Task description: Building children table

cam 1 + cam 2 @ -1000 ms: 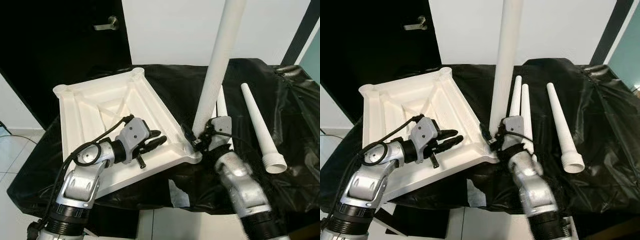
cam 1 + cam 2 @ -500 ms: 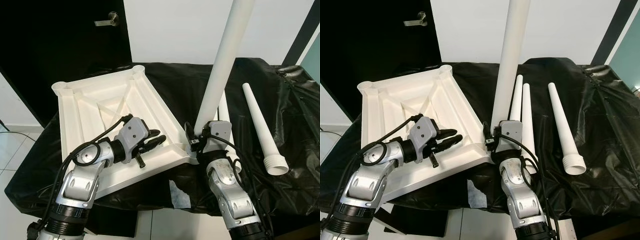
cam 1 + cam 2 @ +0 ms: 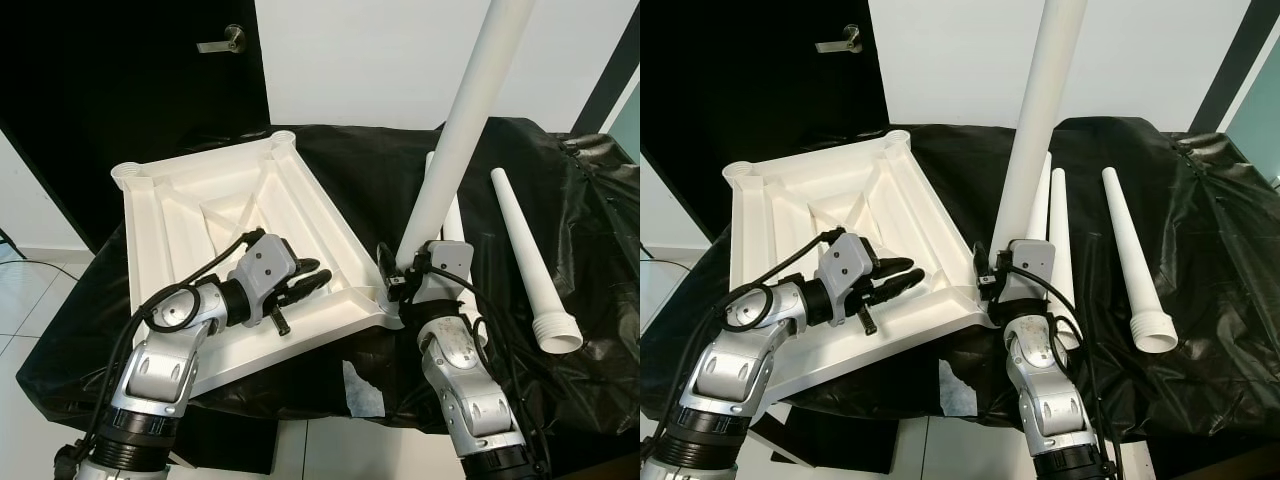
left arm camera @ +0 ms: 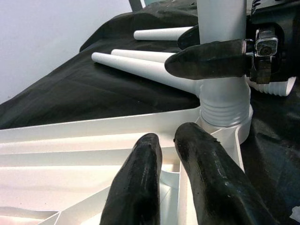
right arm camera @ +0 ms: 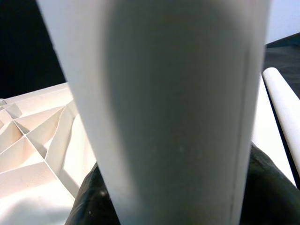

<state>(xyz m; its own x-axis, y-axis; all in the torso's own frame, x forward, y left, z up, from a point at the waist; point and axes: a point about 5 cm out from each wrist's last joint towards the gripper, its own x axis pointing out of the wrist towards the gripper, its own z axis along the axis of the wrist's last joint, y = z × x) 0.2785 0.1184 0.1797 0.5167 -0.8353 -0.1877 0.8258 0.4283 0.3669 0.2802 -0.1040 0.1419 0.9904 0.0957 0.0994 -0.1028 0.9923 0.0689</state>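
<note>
One leg [image 3: 455, 150], right claw [image 3: 408, 277] clamped at its base, needed squaring and twisting into the tabletop [image 3: 190, 215] corner socket [image 4: 225, 123] while the left claw [image 3: 305, 285], fingers nearly together, hovered over the tabletop.

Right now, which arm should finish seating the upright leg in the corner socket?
Right. Its end effector already grips the upright leg at the tabletop corner socket; the left end effector hovers above the tray.

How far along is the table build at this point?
Early. No leg looks finished. The right gripper, jaws shut, holds the first leg standing in the near corner socket of the upturned tabletop; the left gripper hovers above the tabletop. Three loose legs on the black cloth remain.
</note>
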